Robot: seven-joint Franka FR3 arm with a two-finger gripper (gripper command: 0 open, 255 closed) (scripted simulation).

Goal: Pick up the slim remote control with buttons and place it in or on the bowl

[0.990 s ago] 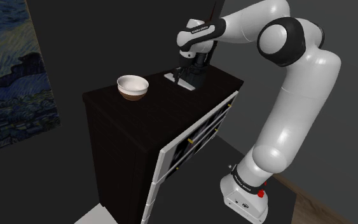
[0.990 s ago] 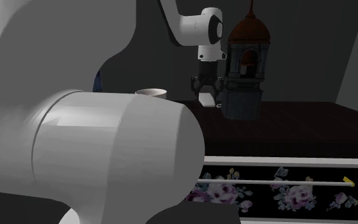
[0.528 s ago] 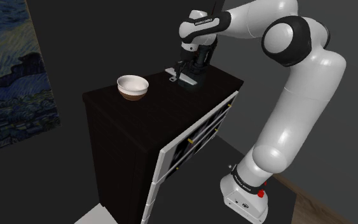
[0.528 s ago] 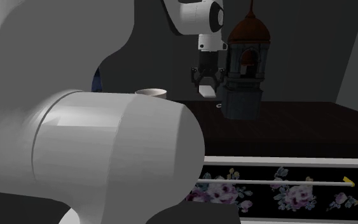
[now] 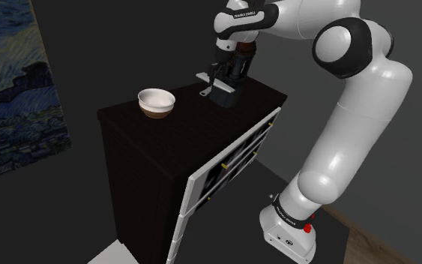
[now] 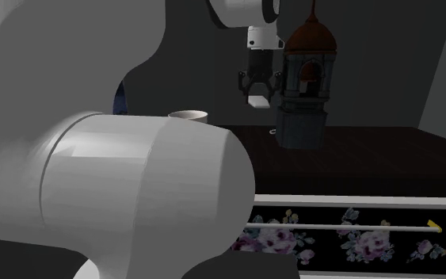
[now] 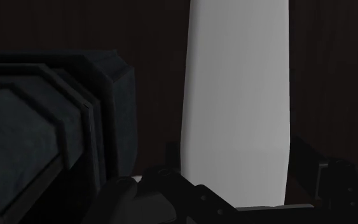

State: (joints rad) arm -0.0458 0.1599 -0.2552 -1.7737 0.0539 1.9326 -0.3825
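Note:
The slim remote [image 5: 205, 81] is drawn plain pale grey, with no buttons visible. My gripper [image 5: 218, 73] is shut on it and holds it in the air above the dark cabinet top [image 5: 187, 124], beside a dark lantern-shaped ornament [image 5: 230, 88]. Seen from the wrist, the remote [image 7: 238, 102] runs as a long pale strip away from the gripper [image 7: 238, 198], clasped between the black fingers [image 7: 323, 181]. The white bowl with a brown base [image 5: 157, 103] stands on the cabinet top, toward the shoulder view's left of the gripper. From the second exterior camera, the gripper [image 6: 259, 95] hangs above and right of the bowl [image 6: 188, 116].
The lantern ornament [image 6: 304, 87] rises close beside the gripper. A cabinet drawer [image 5: 228, 161] with a white-edged black floral front is shut below. A blue painting [image 5: 14, 75] hangs on the wall at the shoulder view's left. My own arm [image 6: 94, 158] blocks the second exterior view's left.
The gripper has risen from the cabinet top, carrying the remote up with it. The bowl and the ornament have stayed put.

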